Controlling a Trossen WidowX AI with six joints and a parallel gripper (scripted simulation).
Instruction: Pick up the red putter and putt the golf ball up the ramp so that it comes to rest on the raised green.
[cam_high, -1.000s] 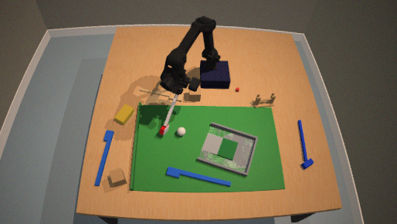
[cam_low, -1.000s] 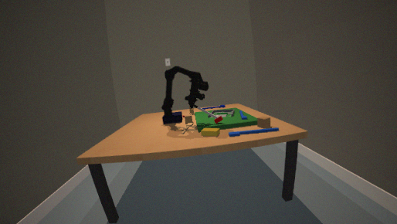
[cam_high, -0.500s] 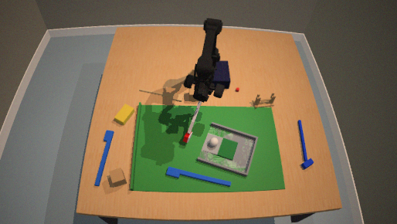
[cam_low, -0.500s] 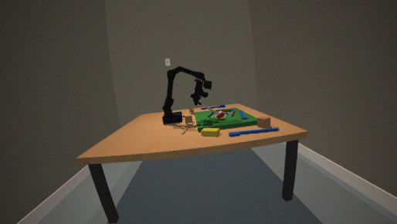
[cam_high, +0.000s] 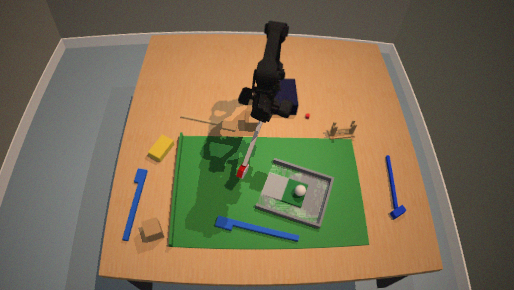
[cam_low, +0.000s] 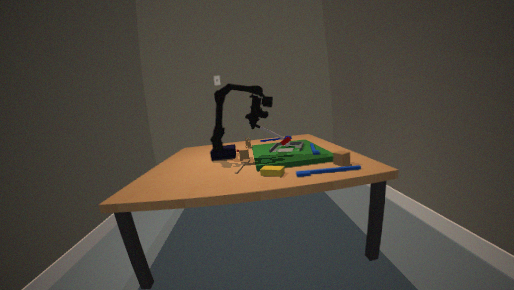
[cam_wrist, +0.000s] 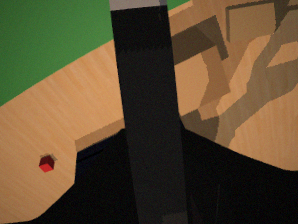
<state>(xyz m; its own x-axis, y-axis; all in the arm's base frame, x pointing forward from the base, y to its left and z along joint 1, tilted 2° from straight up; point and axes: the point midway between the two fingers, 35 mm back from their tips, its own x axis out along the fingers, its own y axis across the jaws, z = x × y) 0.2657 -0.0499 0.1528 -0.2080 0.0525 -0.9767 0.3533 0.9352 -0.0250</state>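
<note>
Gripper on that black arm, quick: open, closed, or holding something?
Gripper: closed on the red putter, fingers clamped on its shaft.

A wooden table (cam_low: 200, 185) with dark legs (cam_low: 134, 250) stands on a grey-blue floor (cam_low: 280, 245). Dull grey-brown walls (cam_low: 425, 100) rise behind, with a pale skirting board (cam_low: 450, 220) and a small white wall plate (cam_low: 217, 80).
</note>
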